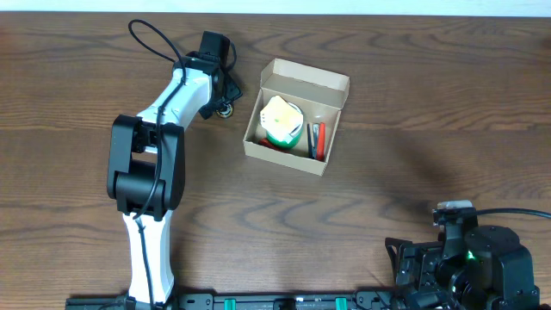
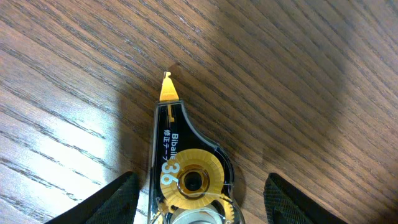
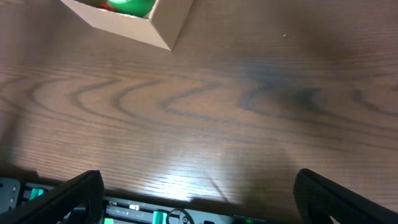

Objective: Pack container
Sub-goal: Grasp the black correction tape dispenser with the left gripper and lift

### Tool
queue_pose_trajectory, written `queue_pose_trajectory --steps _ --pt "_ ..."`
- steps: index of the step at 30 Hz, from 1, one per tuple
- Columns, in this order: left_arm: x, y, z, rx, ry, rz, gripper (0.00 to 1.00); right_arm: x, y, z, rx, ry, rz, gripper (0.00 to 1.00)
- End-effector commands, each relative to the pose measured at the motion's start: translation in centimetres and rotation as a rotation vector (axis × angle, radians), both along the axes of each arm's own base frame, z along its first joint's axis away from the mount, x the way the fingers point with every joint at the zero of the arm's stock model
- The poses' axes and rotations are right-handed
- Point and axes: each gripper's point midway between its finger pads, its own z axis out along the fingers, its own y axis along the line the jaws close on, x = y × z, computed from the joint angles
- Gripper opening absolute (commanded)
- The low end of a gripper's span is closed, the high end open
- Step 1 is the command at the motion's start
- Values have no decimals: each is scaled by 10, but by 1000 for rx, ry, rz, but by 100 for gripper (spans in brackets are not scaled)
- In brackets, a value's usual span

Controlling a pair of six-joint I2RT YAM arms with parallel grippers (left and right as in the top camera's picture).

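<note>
The container [image 1: 331,79] is a small tan cardboard box, open, with its flap lid standing at the far side. Inside lie a green, white and yellow roll [image 1: 281,121] and red and black pens [image 1: 315,140]. A black correction tape dispenser [image 2: 186,168] with yellow gears and a yellow tip lies flat on the table left of the box; it also shows in the overhead view [image 1: 225,108]. My left gripper [image 2: 200,182] is open, one finger on each side of the dispenser, apart from it. My right gripper [image 3: 199,180] is open and empty, low at the table's front right.
The box corner [image 3: 163,28] shows at the top left of the right wrist view. The table's front edge with a black rail [image 3: 155,211] lies just under the right gripper. The left arm [image 1: 151,164] stretches up the table's left side.
</note>
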Motion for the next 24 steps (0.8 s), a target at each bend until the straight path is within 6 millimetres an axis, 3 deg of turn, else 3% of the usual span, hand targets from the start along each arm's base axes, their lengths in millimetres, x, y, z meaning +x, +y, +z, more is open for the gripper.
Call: queue_pose_trajectory --steps 1,19,24 --pt "-2 1 -10 7 22 5 65 0 -1 0 9 2 -18 99" --pt "-9 6 -15 30 46 4 66 0 -1 0 9 2 -18 99" --pt "-10 6 -16 33 48 4 58 0 -1 0 9 2 -17 99"
